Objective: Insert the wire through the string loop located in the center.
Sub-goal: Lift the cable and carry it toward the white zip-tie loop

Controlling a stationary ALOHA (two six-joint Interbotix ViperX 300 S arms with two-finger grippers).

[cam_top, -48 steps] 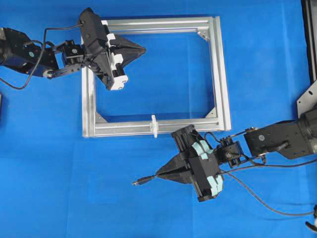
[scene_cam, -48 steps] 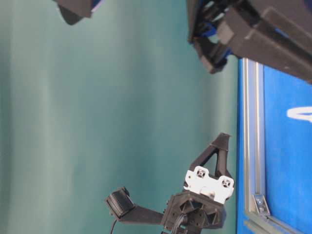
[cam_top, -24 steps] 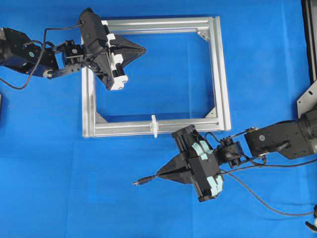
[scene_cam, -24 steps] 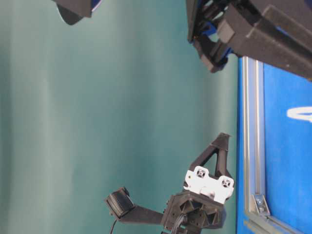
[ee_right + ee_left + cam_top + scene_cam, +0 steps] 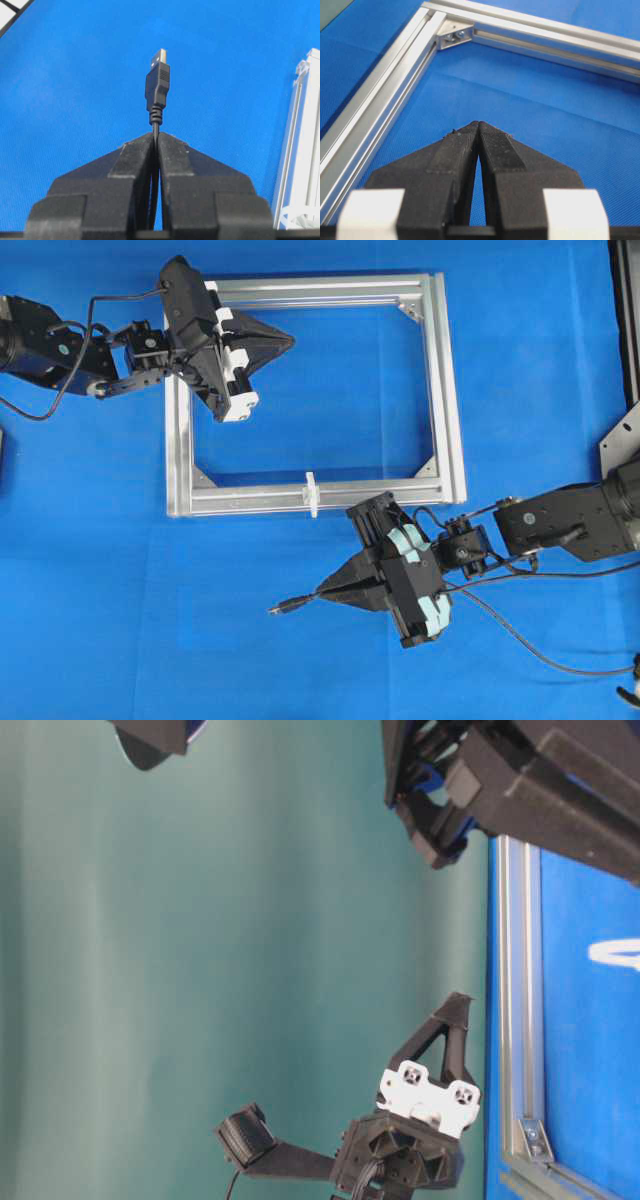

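Right claw (image 5: 322, 592), jaws pressed together on the wire (image 5: 520, 632) just behind its plug (image 5: 157, 85), sits on the near side of the aluminium frame (image 5: 445, 390), with the plug tip (image 5: 277, 608) projecting to the left over the blue desk (image 5: 100, 590). Compared with the views taken a second and half a second earlier, nothing has shifted: both arms, the plug and the frame occupy the same places, so the scene shows a pause and not an advance. Left claw (image 5: 288, 340) is fully closed on nothing, poised over the upper left part of the frame interior; its wrist view shows the two fingers (image 5: 492, 150) meeting at the tips above bare cloth. The string loop (image 5: 311, 493) stands upright at the middle of the frame's near bar, above and slightly left of the right claw, well apart from the plug. The wire trails from the right claw toward the right edge of the desk.

Judged from this layout, insertion has not begun. The plug points leftward, roughly parallel to the near bar, so it would need turning toward the loop and aligning with its small opening before any threading can take place. The table-level view shows little more.
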